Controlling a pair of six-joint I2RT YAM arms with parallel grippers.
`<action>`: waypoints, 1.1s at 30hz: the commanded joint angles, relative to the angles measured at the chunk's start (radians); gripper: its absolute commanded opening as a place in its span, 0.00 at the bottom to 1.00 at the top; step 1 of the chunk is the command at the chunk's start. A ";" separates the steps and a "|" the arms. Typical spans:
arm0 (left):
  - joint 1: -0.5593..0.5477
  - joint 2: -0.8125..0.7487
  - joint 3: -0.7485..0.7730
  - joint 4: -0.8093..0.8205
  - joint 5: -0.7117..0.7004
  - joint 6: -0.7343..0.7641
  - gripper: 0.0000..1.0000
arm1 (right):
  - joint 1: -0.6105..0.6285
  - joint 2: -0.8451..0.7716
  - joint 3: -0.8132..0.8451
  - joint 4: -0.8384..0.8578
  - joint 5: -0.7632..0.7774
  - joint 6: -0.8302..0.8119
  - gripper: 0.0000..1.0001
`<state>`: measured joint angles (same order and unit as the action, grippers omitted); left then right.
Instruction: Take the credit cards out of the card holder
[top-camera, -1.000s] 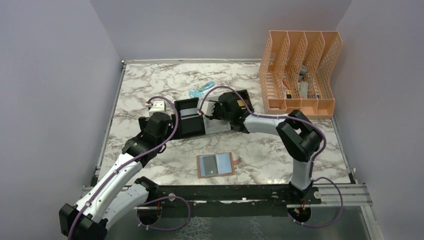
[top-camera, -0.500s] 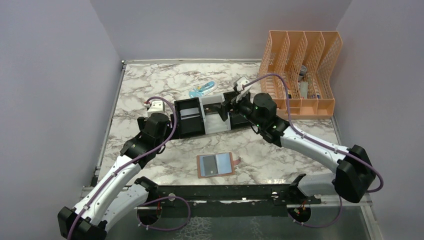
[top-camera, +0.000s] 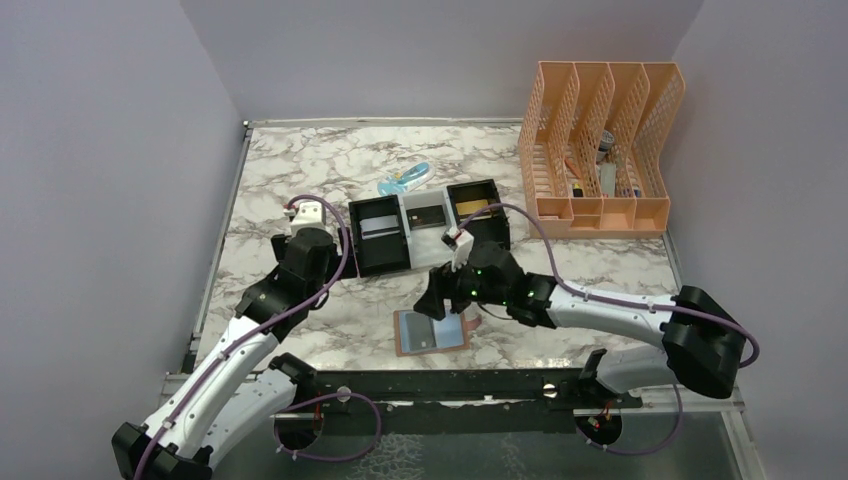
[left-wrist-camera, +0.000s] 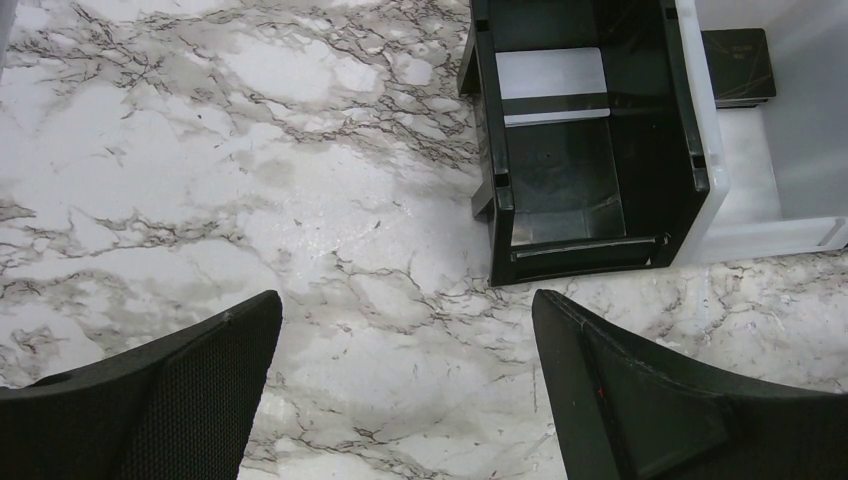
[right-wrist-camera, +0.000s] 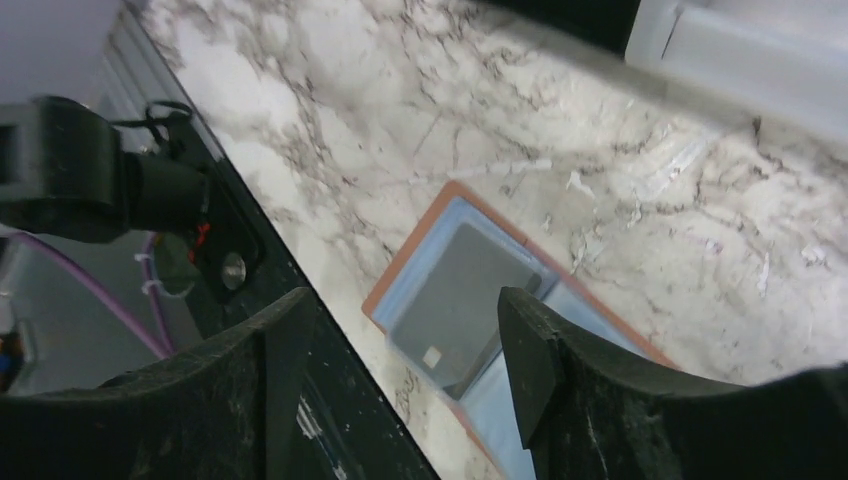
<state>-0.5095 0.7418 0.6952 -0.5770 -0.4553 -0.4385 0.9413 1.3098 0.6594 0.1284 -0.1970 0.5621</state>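
Overhead, the right gripper (top-camera: 437, 300) hangs over the small tan-brown leather card holder (top-camera: 440, 338). The holder lies open and flat on the white-and-grey marble-patterned table (top-camera: 300, 170), near the front edge and just ahead of the black rail (top-camera: 450, 382). The gripper's two black fingers (right-wrist-camera: 600, 400) stand apart with nothing between them. Their tips do not touch the leather. From the right wrist camera, the holder's pale blue-grey inner pockets show between the fingers. A dark grey plastic card (right-wrist-camera: 455, 300) sits tucked in one pocket, with a small pale square near its lower corner.

Farther back, the black-and-white three-compartment plastic tray (top-camera: 405, 225) stands at mid-table. A silvery grey, dark-striped card (top-camera: 377, 227) lies in its left black compartment. A dark grey-black card (top-camera: 430, 213) lies in the white middle compartment, and a gold-orange card (top-camera: 473, 208) in the right black one.

The left gripper (left-wrist-camera: 405, 320) is held over bare marble just to the left of the tray. Its fingers are spread wide and empty, pointing at the bare marble.

Behind the tray lies a small light-blue object (top-camera: 405, 180), too small to identify. A peach-orange perforated plastic file organiser (top-camera: 600, 150) stands at the table's far right corner, with a few small items in its slots.
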 joint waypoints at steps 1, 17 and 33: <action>0.006 -0.021 0.017 -0.002 -0.003 0.002 0.99 | 0.110 0.020 0.071 -0.200 0.303 0.056 0.65; 0.005 -0.078 0.006 -0.002 -0.020 -0.005 0.99 | 0.334 0.323 0.279 -0.358 0.555 0.069 0.48; 0.005 -0.065 0.005 -0.002 -0.007 0.002 0.99 | 0.356 0.510 0.377 -0.505 0.646 0.112 0.57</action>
<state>-0.5098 0.6827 0.6952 -0.5770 -0.4561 -0.4389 1.2888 1.7634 1.0286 -0.3134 0.4026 0.6445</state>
